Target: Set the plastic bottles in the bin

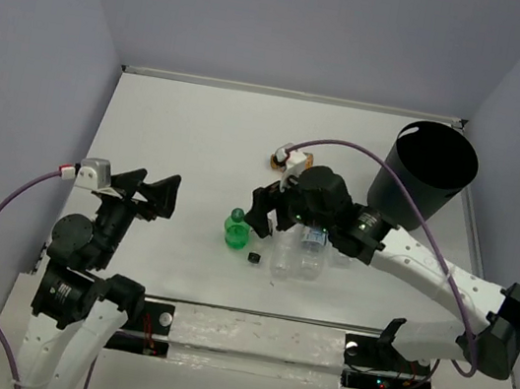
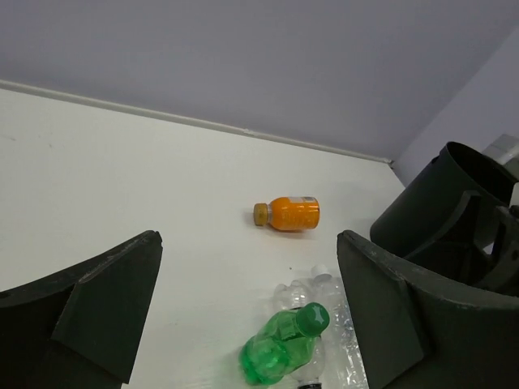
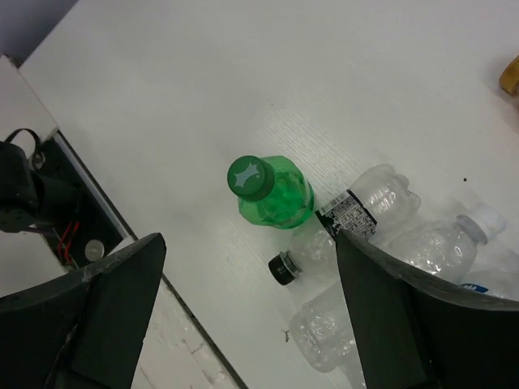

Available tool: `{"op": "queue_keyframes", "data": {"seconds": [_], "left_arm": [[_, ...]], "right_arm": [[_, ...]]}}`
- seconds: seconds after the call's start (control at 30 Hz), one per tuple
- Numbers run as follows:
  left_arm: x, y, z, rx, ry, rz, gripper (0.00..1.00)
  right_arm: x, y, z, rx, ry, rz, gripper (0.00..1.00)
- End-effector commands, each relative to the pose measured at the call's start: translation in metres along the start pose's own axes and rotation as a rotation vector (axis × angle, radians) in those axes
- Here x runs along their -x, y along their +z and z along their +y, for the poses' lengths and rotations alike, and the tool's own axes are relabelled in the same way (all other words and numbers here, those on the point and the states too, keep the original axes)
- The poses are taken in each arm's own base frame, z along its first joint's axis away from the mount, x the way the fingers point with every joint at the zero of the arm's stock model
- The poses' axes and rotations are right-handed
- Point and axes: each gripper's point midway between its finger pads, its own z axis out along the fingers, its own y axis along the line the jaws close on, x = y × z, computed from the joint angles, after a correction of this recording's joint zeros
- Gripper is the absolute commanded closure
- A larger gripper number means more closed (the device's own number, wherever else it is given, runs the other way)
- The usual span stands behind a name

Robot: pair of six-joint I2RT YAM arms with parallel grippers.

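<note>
Several plastic bottles lie bunched mid-table: a green bottle (image 1: 235, 230) (image 3: 272, 190) (image 2: 284, 344), a clear bottle with a black cap (image 3: 357, 212) and more clear bottles (image 1: 294, 257) (image 3: 442, 243) (image 2: 324, 293). An orange bottle (image 2: 289, 214) (image 1: 277, 160) lies apart, farther back. The black bin (image 1: 428, 173) stands at the back right. My right gripper (image 1: 272, 214) (image 3: 250, 239) hovers open above the bunch, holding nothing. My left gripper (image 1: 145, 193) (image 2: 250, 239) is open and empty, left of the bottles and facing them.
The table's front edge (image 3: 122, 235) runs just below the bottles, with the arm bases' rail beyond it. Grey walls close in the back and both sides. The right arm's dark wrist (image 2: 454, 203) fills the right of the left wrist view.
</note>
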Motion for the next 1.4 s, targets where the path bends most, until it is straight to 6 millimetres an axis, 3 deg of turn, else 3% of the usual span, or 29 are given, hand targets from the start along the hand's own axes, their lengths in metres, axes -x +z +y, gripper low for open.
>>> {"op": "queue_keyframes", "data": {"seconds": [0.0,0.17,0.27,0.6,0.73,0.83,0.87,0.93,1.1,1.13,1.17,1.2,1.23,1.27,1.3,1.33,1.37], "left_arm": [[0.021,-0.001,-0.007,-0.018,0.017,-0.049,0.01],[0.020,-0.001,-0.004,-0.005,0.014,-0.050,0.01],[0.017,0.001,-0.003,0.000,0.015,-0.038,0.01],[0.014,0.003,-0.001,0.005,0.011,-0.029,0.01],[0.019,0.002,0.004,0.035,0.007,-0.049,0.01],[0.017,0.002,0.002,0.027,0.007,-0.044,0.01],[0.017,0.002,0.003,0.028,0.007,-0.043,0.01],[0.018,0.003,0.002,0.026,0.007,-0.045,0.01],[0.018,0.002,0.003,0.032,-0.001,-0.052,0.01],[0.019,0.001,0.004,0.037,-0.004,-0.056,0.01],[0.019,0.001,0.004,0.040,-0.006,-0.060,0.01],[0.019,0.001,0.004,0.038,-0.008,-0.058,0.01],[0.019,0.001,0.003,0.032,-0.006,-0.058,0.01],[0.018,0.001,0.002,0.024,-0.006,-0.055,0.01],[0.018,0.000,0.000,0.018,-0.007,-0.057,0.01],[0.019,-0.001,0.000,0.015,-0.006,-0.059,0.01],[0.019,-0.001,-0.001,0.008,-0.004,-0.059,0.01]], "right_arm": [[0.020,0.016,0.007,-0.060,-0.072,-0.055,0.09],[0.000,0.055,0.000,-0.112,-0.106,0.015,0.12],[-0.001,0.072,-0.004,-0.139,-0.115,0.028,0.16],[-0.016,0.102,0.010,-0.113,-0.135,0.080,0.27],[-0.030,0.116,0.017,-0.106,-0.143,0.112,0.46],[-0.027,0.116,0.018,-0.122,-0.150,0.102,0.84],[-0.023,0.116,0.017,-0.133,-0.148,0.090,0.90],[0.000,0.109,0.017,-0.160,-0.146,0.032,1.00],[0.079,0.068,0.013,-0.247,-0.161,-0.183,1.00],[0.104,0.048,0.015,-0.256,-0.172,-0.248,1.00],[0.130,0.023,0.003,-0.293,-0.154,-0.320,1.00],[0.133,0.022,0.004,-0.293,-0.163,-0.328,1.00],[0.149,0.006,-0.015,-0.343,-0.147,-0.368,1.00],[0.171,-0.024,-0.024,-0.369,-0.135,-0.435,1.00],[0.183,-0.042,-0.038,-0.412,-0.121,-0.474,1.00],[0.202,-0.078,-0.063,-0.481,-0.099,-0.541,1.00],[0.211,-0.099,-0.076,-0.528,-0.086,-0.578,1.00]]}}
